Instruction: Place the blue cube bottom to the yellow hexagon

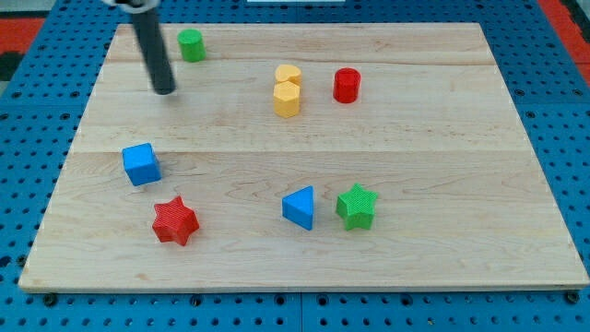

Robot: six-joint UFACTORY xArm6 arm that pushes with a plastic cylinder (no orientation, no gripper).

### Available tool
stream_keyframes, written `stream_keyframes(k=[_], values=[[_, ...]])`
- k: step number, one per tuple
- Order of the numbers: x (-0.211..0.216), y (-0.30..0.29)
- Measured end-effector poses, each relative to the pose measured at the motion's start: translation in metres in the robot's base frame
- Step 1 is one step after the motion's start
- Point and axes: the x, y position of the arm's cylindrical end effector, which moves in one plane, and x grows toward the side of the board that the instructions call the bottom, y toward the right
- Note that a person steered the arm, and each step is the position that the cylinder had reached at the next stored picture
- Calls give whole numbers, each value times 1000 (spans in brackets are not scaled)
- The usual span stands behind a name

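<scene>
My tip is seen touching nothing, well above the blue cube at the view's left. The yellow hexagon is found near the top centre, touching a yellow heart. A red star lies just below the cube.

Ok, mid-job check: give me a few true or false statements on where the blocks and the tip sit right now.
1. My tip touches the blue cube. False: it sits apart, toward the view's top.
2. The yellow hexagon touches the yellow heart. True.
3. The blue cube already lies below the yellow hexagon. False: it is far to the view's left.
4. The red star lies just below the blue cube. True.
5. The green star is right of the blue triangle. True.
</scene>
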Motion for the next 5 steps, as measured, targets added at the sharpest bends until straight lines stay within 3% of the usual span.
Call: stream_keyframes(k=[1, 2, 3, 4, 5], values=[[26, -68], [92, -91], [117, -21], [118, 7], [135, -24]])
